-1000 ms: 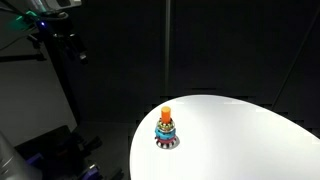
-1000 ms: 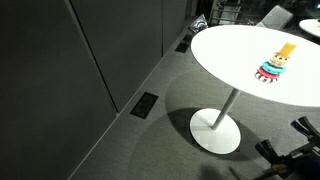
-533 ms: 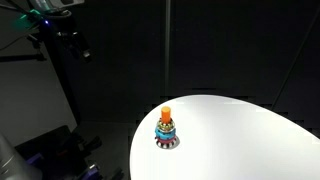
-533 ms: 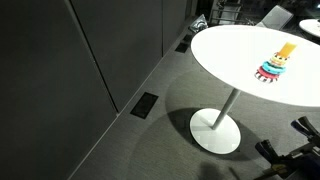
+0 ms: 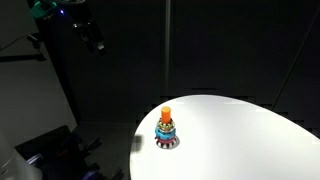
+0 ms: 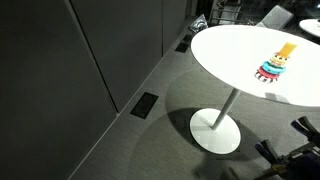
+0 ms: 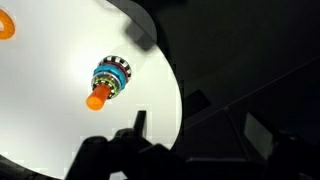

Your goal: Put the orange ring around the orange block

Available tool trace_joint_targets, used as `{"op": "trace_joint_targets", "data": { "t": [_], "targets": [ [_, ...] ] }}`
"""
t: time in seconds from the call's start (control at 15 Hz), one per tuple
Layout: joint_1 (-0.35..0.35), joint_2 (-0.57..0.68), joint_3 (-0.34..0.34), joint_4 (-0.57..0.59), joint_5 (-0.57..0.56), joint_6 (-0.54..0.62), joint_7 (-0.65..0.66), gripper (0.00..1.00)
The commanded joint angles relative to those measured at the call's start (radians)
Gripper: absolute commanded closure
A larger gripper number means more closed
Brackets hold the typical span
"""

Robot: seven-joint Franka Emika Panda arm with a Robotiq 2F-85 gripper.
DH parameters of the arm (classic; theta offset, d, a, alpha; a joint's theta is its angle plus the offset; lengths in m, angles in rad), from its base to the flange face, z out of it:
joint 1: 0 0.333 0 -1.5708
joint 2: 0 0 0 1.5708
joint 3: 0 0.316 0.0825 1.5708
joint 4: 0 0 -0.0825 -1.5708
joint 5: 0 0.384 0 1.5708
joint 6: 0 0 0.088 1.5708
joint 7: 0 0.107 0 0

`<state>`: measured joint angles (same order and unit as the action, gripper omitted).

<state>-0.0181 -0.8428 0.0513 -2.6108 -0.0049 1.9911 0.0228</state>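
Observation:
A small multicoloured ring-stack toy stands on the round white table and shows in both exterior views. Its tip is the upright orange block. In the wrist view I look down on the toy and the orange block. The orange ring lies flat on the table at the picture's upper left edge, apart from the toy. My gripper hangs high in the dark, far from the toy. Its dark fingers stand apart, open and empty.
The table has a single pedestal foot on grey carpet. Dark wall panels stand beside it. Its curved edge runs close past the toy. Dark equipment sits low by the table.
My arm has swung to the right in the exterior view, bringing the gripper nearer the table. The toy has not moved.

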Motion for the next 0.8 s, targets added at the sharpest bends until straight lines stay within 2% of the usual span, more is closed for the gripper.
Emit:
{"op": "trace_joint_targets", "data": {
  "t": [0.0,0.4,0.73],
  "targets": [
    [-0.034,0.104,-0.048,0.114,-0.018,-0.057,0.004,0.00],
    [-0.084,0.215,-0.129,0.233,-0.018,-0.134,-0.008,0.00],
    [-0.136,0.306,-0.181,0.287,-0.040,-0.121,-0.005,0.00]
  ]
}}
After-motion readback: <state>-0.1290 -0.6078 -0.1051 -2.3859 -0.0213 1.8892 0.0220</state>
